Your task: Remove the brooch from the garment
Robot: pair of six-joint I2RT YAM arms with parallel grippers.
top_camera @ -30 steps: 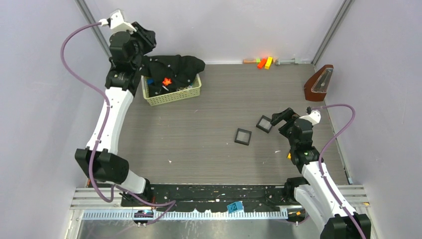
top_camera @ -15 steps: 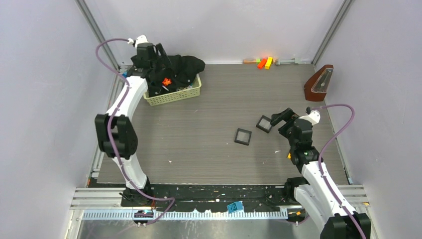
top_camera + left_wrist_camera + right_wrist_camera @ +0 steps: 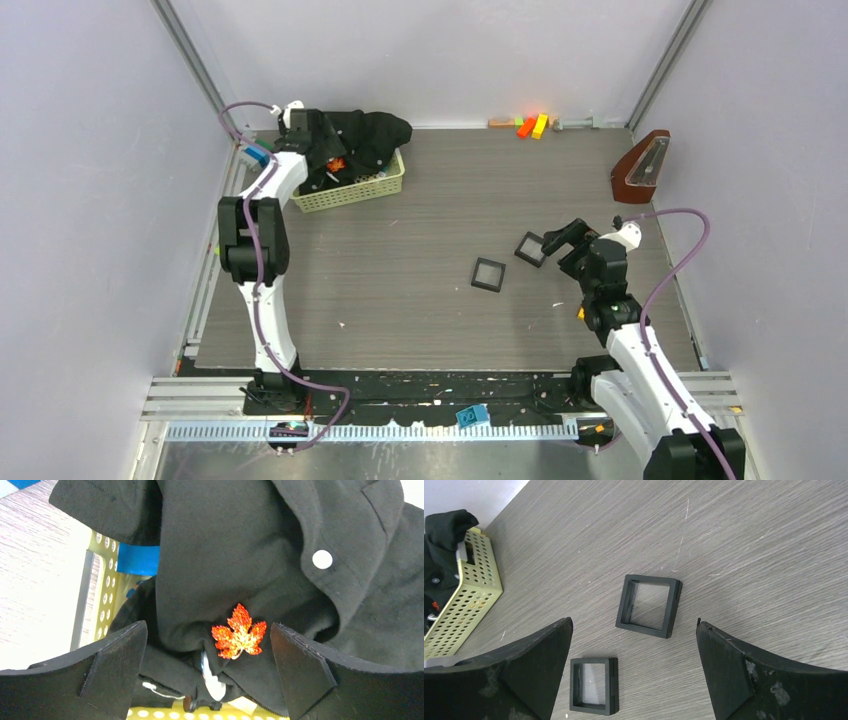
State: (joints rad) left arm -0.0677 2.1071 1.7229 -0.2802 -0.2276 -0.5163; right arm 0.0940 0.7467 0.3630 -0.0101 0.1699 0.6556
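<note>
The left hand (image 3: 207, 626) is held wide open and nothing is gripped. The brooch (image 3: 239, 632) is seen between its two fingers, untouched, lying on the garment (image 3: 225, 540), which is draped over the basket (image 3: 102, 575). The right hand (image 3: 634, 624) is also opened wide, above a black frame (image 3: 649, 605) on the desk (image 3: 749, 540).

The garment (image 3: 240, 555) is matt black cloth, slightly fuzzy; its button (image 3: 322, 559) is smooth and white. The brooch (image 3: 239, 633) glitters, grainy orange-red. The basket (image 3: 104, 602) is perforated yellow-green plastic, the table (image 3: 749, 555) matt grey wood grain
</note>
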